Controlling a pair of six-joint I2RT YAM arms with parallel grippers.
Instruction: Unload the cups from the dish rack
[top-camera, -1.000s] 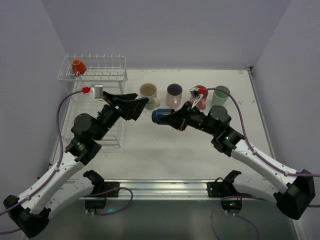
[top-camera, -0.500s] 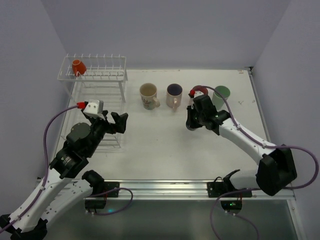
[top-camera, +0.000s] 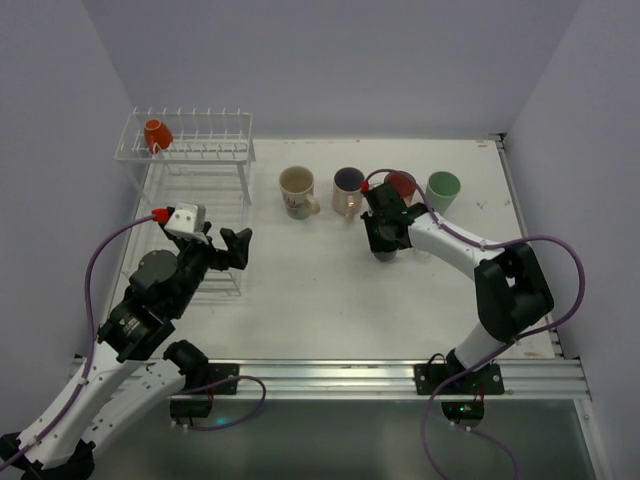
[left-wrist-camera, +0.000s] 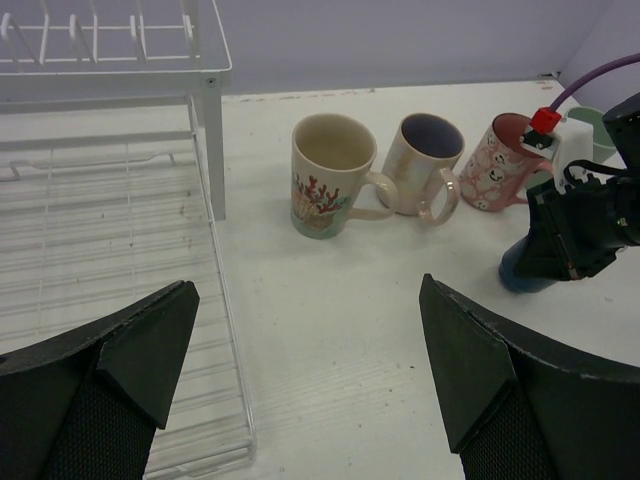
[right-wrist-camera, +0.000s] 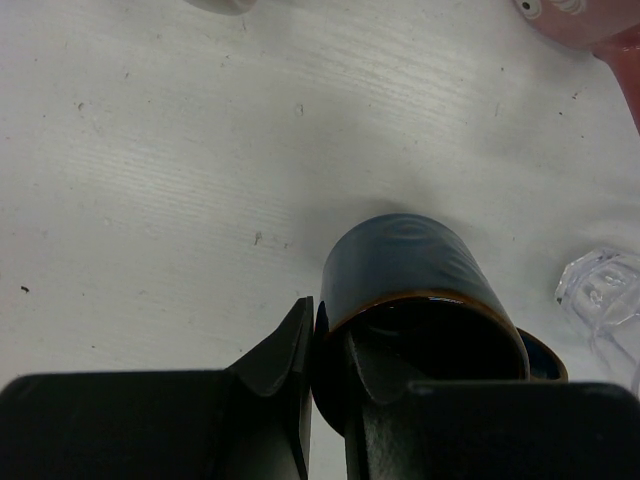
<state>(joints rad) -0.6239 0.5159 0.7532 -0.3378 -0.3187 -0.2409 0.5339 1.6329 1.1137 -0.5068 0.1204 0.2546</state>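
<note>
Open across bare counter (top-camera: 310, 290) between dish rack (top-camera: 200, 152) and right claw (top-camera: 384, 242) gripping dark blue mug (right-wrist-camera: 400, 260). Blocked behind by close row: cream mug (top-camera: 297, 188), purple-lined mug (top-camera: 348, 188), pink mug (top-camera: 402, 184), green mug (top-camera: 442, 189).

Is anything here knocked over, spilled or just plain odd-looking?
Nothing is spilled or broken. Only the orange mug stands out: it sits tilted, not upright, alone on the rack's top shelf. The right hand pinches the blue mug by its rim, which looks deliberate.

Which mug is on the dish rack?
The small orange mug, on the raised upper shelf of the dish rack; every other mug is off it.
</note>
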